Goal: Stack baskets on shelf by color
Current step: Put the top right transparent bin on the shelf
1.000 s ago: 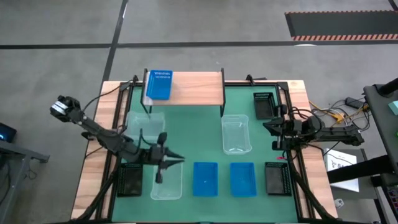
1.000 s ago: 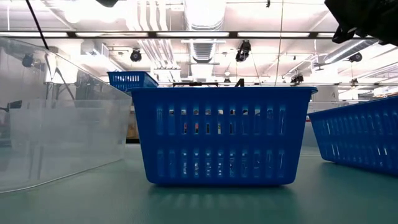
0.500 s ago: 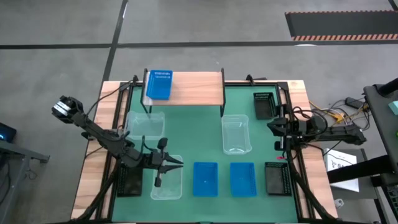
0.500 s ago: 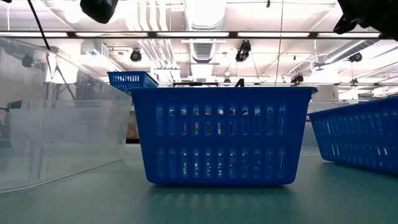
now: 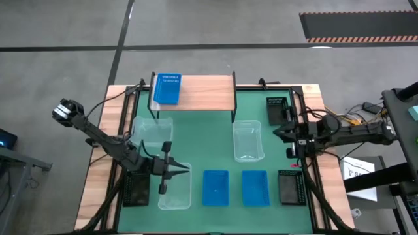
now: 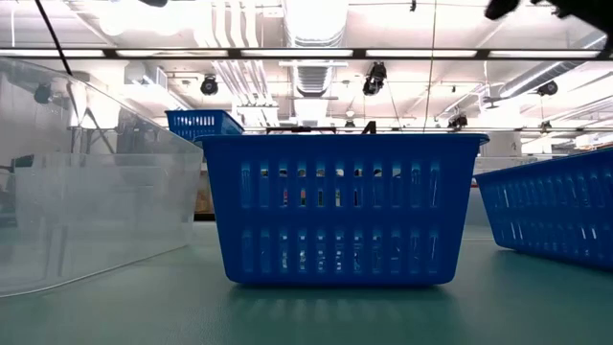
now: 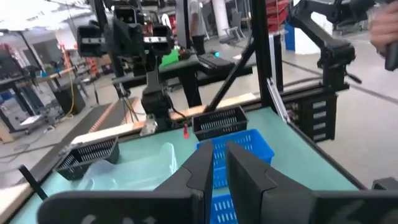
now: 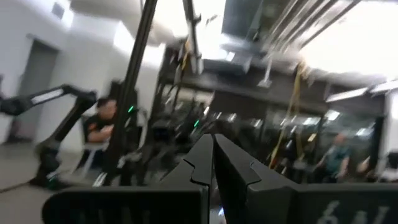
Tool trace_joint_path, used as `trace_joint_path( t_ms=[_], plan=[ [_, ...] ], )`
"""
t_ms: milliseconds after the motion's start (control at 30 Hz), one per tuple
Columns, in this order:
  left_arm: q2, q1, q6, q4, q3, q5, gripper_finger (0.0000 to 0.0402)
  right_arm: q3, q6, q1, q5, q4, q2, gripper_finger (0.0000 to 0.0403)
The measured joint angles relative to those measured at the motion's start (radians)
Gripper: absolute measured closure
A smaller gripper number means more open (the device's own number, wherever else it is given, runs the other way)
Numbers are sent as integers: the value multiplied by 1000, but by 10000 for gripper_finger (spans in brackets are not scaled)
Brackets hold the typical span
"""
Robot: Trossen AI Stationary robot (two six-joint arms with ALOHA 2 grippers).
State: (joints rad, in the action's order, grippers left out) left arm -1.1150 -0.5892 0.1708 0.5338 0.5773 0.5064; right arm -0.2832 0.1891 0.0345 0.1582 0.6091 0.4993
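In the high view one blue basket [image 5: 166, 89] lies on the left end of the wood-topped shelf [image 5: 206, 93]. On the green mat are two blue baskets [image 5: 215, 187] [image 5: 255, 187], three clear ones [image 5: 153, 130] [image 5: 248, 140] [image 5: 175, 190] and three black mesh ones [image 5: 137, 189] [image 5: 290, 187] [image 5: 276, 111]. My left gripper [image 5: 185, 171] [image 7: 219, 167] hovers shut above the near-left clear basket, pointing toward the table's right. My right gripper [image 5: 276, 131] [image 8: 213, 148] is shut, in the air beside the far-right black basket, and holds nothing.
The low view is filled by a blue basket [image 6: 335, 211] with a clear basket [image 6: 86, 192] on its left. Cables and black frame posts [image 5: 304, 140] run along the table's right side. Bare mat [image 5: 202, 140] lies between the shelf and the near row.
My right gripper has moved toward the table's left and risen, nearly leaving the top of the low view. My left gripper has shifted slightly toward the table's left over the clear basket. No basket has moved.
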Motion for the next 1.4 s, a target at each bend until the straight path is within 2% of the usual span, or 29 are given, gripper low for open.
trace_joint_path(
  t_ms=[267,500,633,1033,1200,1400],
  plan=[
    [120,0,-6,-74,-28,0,375,-294,-27,142,-12,-387,211,394],
    [162,0,-2,-74,-50,0,375,-502,-48,278,-172,-591,380,394],
    [166,0,-3,-73,-68,0,375,-606,-92,318,-236,-741,480,394],
    [166,0,-3,-71,-80,1,375,-915,-171,328,-240,-1171,757,394],
    [166,0,-7,-66,-80,2,375,-984,-142,328,-240,-1249,840,394],
    [166,0,-8,-27,-80,3,375,-1010,-85,322,-238,-1253,914,394]
  ],
)
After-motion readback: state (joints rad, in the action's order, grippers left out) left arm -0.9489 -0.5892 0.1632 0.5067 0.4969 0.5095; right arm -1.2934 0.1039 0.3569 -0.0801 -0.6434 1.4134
